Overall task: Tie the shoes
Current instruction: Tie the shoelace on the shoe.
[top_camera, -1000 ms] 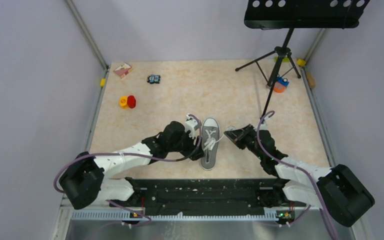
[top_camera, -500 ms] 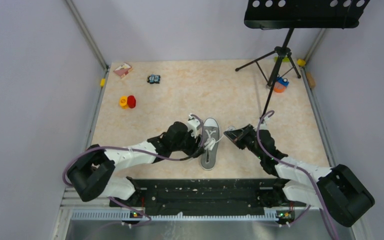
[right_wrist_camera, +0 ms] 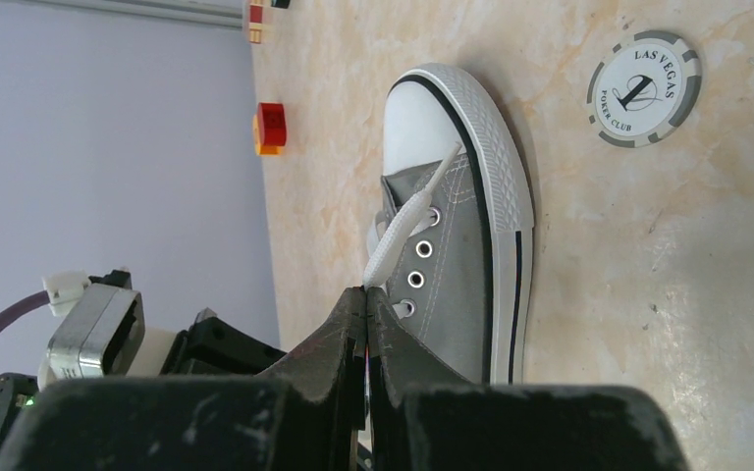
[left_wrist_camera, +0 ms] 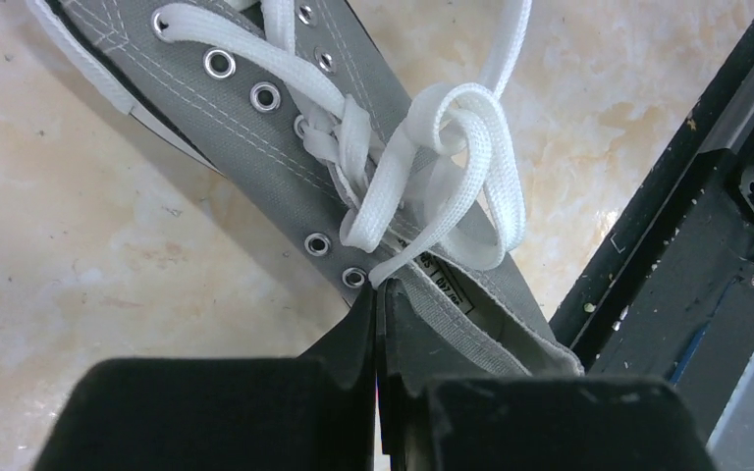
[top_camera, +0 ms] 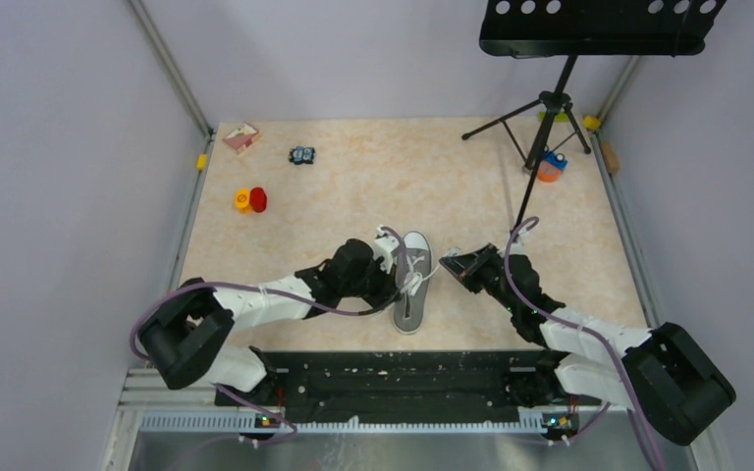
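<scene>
Squarely sneaker between left fingers, right fingers; laces pinched.

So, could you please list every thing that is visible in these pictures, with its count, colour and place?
grey canvas low-top sneaker: one, grey with white sole, table centre
white laces: one pair, white, loosely knotted over the sneaker
round poker chip: one, white and grey, beside the sneaker's toe
small blocks: two, yellow and red, far left
flat card-like item: one, pink and white, far-left corner
small dark toy: one, black and blue, far left
music stand: one, black, far right
marbled table: one, beige
left gripper: one, black, shut on a lace
right gripper: one, black, shut on a lace
</scene>
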Controlling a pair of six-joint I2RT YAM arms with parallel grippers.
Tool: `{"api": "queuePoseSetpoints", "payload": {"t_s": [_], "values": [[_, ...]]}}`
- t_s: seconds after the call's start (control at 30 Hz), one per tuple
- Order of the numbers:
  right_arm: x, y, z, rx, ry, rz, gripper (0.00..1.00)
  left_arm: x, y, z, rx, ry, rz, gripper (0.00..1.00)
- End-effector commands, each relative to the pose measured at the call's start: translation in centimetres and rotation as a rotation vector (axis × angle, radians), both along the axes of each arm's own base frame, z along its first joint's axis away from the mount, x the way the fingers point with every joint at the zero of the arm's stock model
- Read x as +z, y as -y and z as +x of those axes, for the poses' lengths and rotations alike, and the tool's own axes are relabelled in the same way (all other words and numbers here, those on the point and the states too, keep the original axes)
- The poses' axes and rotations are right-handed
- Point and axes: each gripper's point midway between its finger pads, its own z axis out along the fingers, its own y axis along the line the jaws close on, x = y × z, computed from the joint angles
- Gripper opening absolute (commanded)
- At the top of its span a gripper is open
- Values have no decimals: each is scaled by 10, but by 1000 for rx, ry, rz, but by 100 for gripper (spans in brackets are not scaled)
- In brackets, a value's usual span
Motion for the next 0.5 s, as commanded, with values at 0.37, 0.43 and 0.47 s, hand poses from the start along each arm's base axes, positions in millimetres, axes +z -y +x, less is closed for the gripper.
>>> {"api": "queuePoseSetpoints", "payload": {"t_s": [0.37, 0.43, 0.47], "values": [[13, 8, 6, -27, 45, -26, 0, 63, -54, 13, 272, 113, 27, 0], [8, 11, 5, -35, 34, -28, 0, 67, -62, 15, 310, 139, 19, 0], [6, 13, 4, -39, 30, -32, 0, 69, -66, 16, 336, 148, 17, 0]]}}
